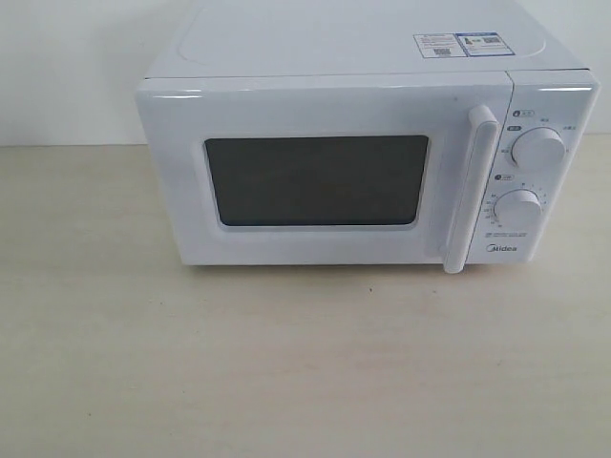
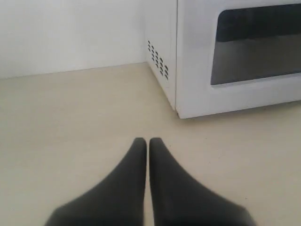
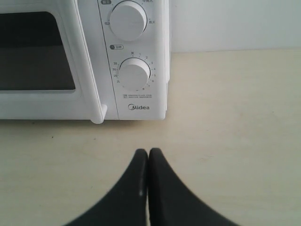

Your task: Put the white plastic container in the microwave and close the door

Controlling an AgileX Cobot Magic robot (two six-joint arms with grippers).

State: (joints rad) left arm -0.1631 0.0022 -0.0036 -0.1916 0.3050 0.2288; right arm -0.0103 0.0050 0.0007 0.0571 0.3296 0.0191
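Nowhere in the three views does the white plastic container appear. The microwave (image 1: pixel 368 162) stands on a pale table (image 1: pixel 286 372) with its door (image 1: pixel 315 105) closed flush against the body. The long vertical handle (image 1: pixel 473 191) sits just beside the two round dials (image 1: pixel 537 148). The dark window (image 1: pixel 317 179) gives no look inside, so the frames cannot settle whether the container sits within or is somewhere out of shot.

Judged from this alone, the task stands at one of its two ends. Either the box is in and the door is to, with nothing left to do, or every step remains: opening the door, fetching the box, placing it and closing up.

The left gripper (image 2: pixel 148 141) hovers above bare tabletop near the hinge-side front corner of the microwave. Its black fingers (image 2: pixel 134 179) are pressed together tip to tip, holding nothing and touching nothing. The right gripper (image 3: pixel 148 151) hangs over the table in front of the control panel. It is likewise closed down to a hairline seam, empty and clear of the appliance. Neither arm shows in the exterior view, which suggests both are drawn back from the microwave's front.
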